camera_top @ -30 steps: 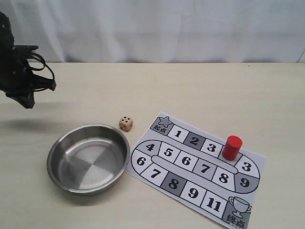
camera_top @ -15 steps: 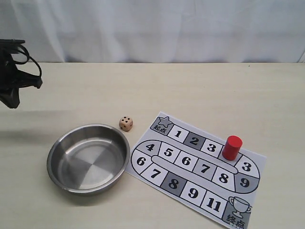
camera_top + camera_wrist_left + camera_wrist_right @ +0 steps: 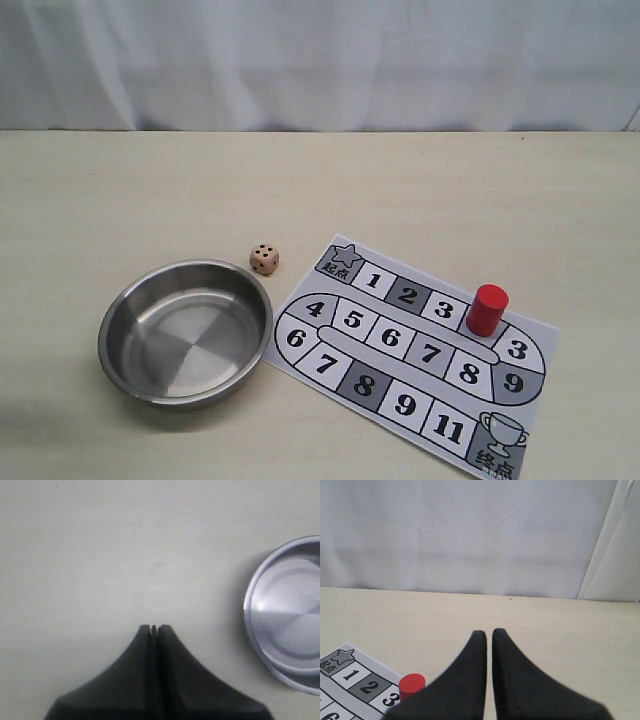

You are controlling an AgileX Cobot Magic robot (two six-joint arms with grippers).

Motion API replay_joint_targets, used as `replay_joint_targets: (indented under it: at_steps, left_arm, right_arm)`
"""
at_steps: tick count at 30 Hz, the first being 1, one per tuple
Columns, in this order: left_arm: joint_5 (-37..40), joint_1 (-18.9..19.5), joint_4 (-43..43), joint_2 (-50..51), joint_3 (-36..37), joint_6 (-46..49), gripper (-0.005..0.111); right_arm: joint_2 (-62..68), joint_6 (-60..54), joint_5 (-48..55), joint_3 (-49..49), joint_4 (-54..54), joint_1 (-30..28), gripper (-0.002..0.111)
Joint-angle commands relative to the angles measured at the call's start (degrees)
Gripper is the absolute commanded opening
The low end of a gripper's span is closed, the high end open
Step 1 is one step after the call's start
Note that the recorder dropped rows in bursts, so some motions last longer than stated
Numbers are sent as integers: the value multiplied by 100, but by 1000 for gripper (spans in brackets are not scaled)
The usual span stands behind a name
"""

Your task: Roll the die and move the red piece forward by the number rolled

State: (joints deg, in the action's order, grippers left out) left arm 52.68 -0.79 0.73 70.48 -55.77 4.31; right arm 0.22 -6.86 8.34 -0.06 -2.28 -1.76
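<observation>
The die point(image 3: 264, 259) rests on the table between the bowl and the board, showing four pips on top. On the printed board point(image 3: 400, 345) the red piece point(image 3: 487, 309) stands upright at the right bend, just past the square marked 3. Neither arm shows in the exterior view. My left gripper point(image 3: 154, 628) is shut and empty above bare table, with the bowl point(image 3: 287, 615) off to one side. My right gripper point(image 3: 489, 632) is shut with only a thin slit between its fingers and holds nothing. The red piece point(image 3: 412, 684) and the board point(image 3: 350, 675) lie beside it.
A shallow steel bowl point(image 3: 186, 330) sits at the front left, its rim close to the board's left edge and to the die. A white curtain point(image 3: 320, 60) closes off the far side of the table.
The left arm has drawn back to the left and left the exterior view. The die, red piece and bowl have not moved.
</observation>
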Motion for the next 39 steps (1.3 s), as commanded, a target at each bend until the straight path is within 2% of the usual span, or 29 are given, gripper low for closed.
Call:
replay_joint_targets:
  at_steps: [1, 10, 18, 23, 27, 35, 39]
  left_arm:
    - [-62, 7, -103, -1914, 369, 33, 0]
    - [175, 7, -143, -5461, 402, 33, 0]
    - [175, 7, -143, -7011, 413, 33, 0]
    - [132, 7, -179, -7048, 406, 33, 0]
    - [-562, 7, -184, -7048, 792, 10, 0]
    - [-2875, 7, -315, -7048, 2633, 10, 0]
    - [-3270, 7, -340, -7048, 3519, 10, 0]
  right_arm:
    - [-22, 3, -33, 6, 12, -12, 4]
    - [-22, 3, -33, 6, 12, -12, 4]
    - [-22, 3, -33, 6, 12, -12, 4]
    - [-22, 3, -33, 6, 12, -12, 4]
    - [-22, 3, -33, 6, 14, -12, 4]
    - [-22, 3, -33, 6, 14, -12, 4]
    - [-22, 3, -33, 6, 14, -12, 4]
